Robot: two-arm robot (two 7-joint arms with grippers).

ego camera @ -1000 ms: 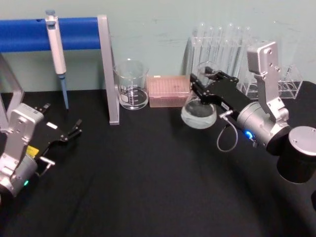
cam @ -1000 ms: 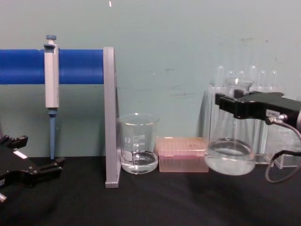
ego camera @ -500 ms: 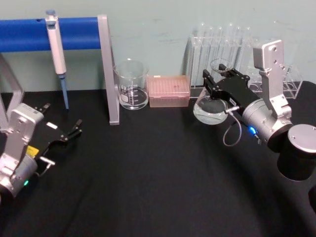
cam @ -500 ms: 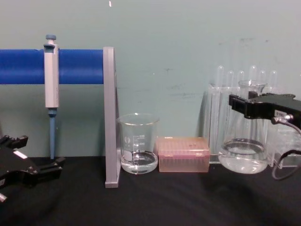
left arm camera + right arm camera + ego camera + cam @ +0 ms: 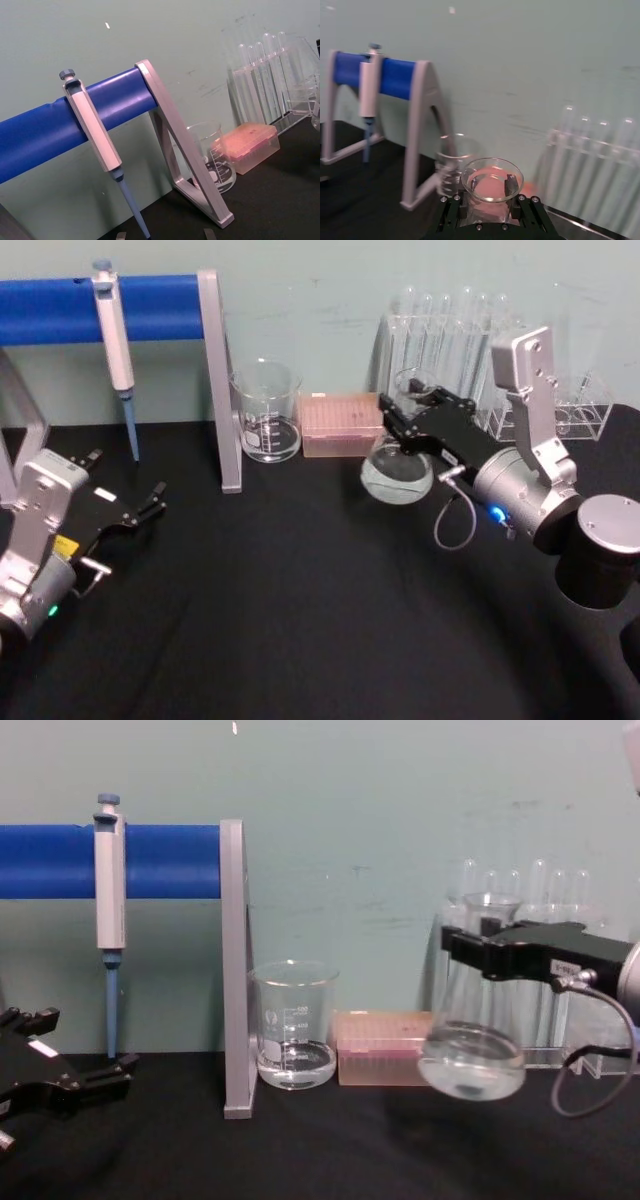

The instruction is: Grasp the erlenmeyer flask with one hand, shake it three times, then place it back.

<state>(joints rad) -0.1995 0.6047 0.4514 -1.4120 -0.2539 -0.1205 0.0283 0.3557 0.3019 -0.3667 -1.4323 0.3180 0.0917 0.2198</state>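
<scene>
A clear glass erlenmeyer flask point(image 5: 397, 475) is held clear of the table at about one o'clock, tilted, with clear liquid pooled in its wide base. Its narrow neck is clamped by the black right gripper point(image 5: 405, 405), extended from three o'clock.

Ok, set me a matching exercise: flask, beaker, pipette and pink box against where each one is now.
1 erlenmeyer flask
2 beaker
3 pipette
4 pink box

A hanging on the blue bar
B tilted, off the table, in the right pincer
C standing beside the grey stand leg
D between beaker and test tubes

Pairs: 1-B, 2-C, 3-A, 4-D.
The left pincer is parked open at the left.
</scene>
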